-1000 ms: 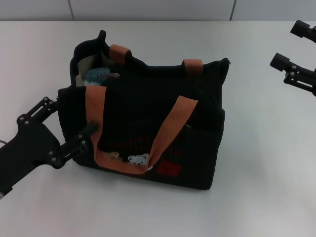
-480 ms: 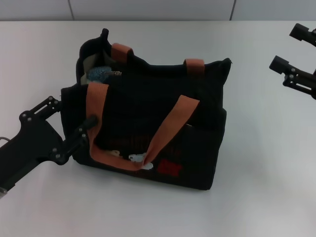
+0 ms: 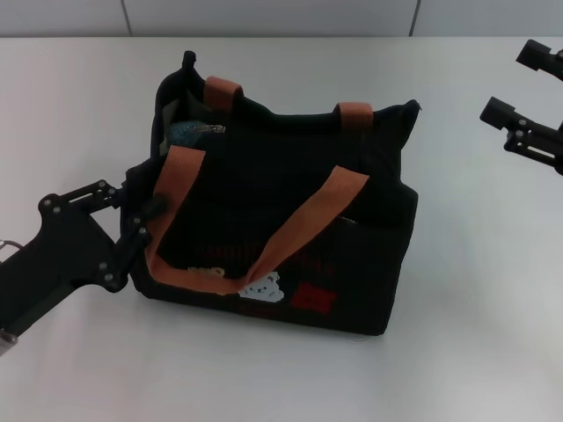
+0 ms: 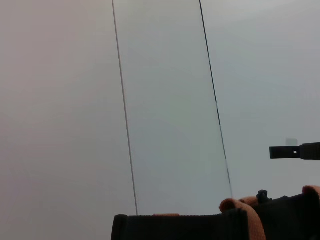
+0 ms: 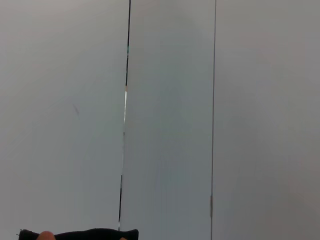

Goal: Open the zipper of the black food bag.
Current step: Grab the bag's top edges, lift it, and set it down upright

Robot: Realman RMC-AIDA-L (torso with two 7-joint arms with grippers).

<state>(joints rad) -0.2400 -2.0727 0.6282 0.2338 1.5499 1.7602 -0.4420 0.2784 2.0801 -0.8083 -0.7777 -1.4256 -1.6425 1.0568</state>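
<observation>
The black food bag [image 3: 290,220] stands upright mid-table with two orange-brown handles, small bear pictures and a red patch on its front. The zipper runs along the top rim, and its silver pull tab [image 3: 214,129] sits near the bag's left end. There the top gapes over something blue. My left gripper [image 3: 132,198] is closing and pressed against the bag's left side. My right gripper [image 3: 503,81] hangs open at the far right, well apart from the bag. The left wrist view shows only the bag's rim [image 4: 180,225] and a handle [image 4: 247,220].
The bag rests on a plain white table [image 3: 475,334] with a pale wall behind it. Bare table surface lies to the bag's right and in front. A strip of the bag [image 5: 80,234] is all the right wrist view shows of it.
My left gripper has moved right against the bag's left side. The bag has shifted right and turned slightly. The right gripper has stayed put.
</observation>
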